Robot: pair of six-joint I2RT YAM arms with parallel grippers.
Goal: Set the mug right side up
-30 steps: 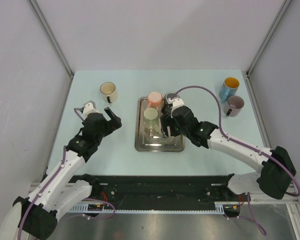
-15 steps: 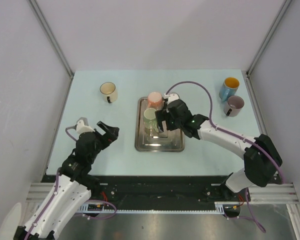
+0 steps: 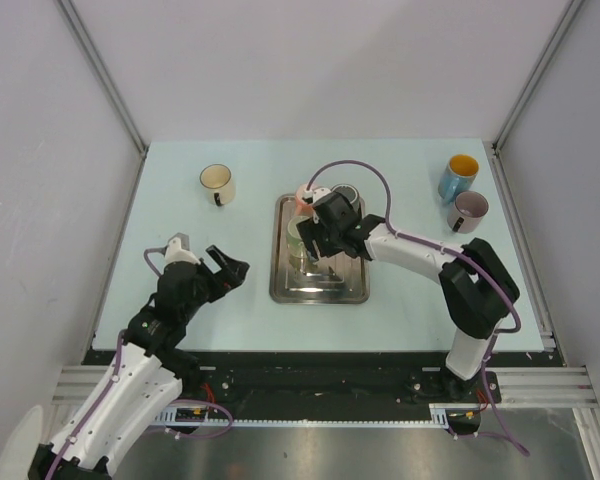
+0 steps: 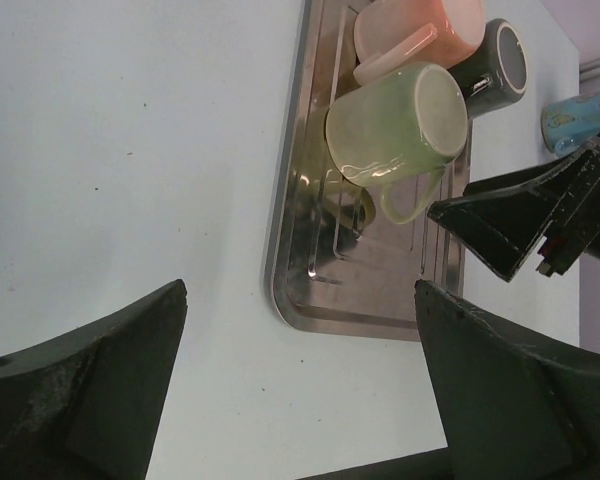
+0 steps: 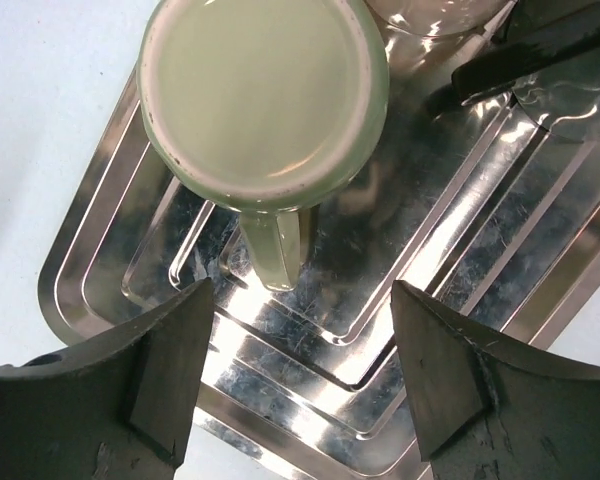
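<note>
Green mug [image 5: 265, 95] sits base-up on the metal tray [image 5: 380, 230], upper left of the right wrist view. Glazed, rigid, breakable, likely slippery; its handle [image 5: 273, 250] seems the surest hold. Right pincer [image 5: 295, 300] hangs spread above it, grasping nothing.

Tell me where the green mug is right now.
In the top view, the green mug stands upside down on the tray's left half, just nearer than the pink mug, under the open right gripper.
</note>
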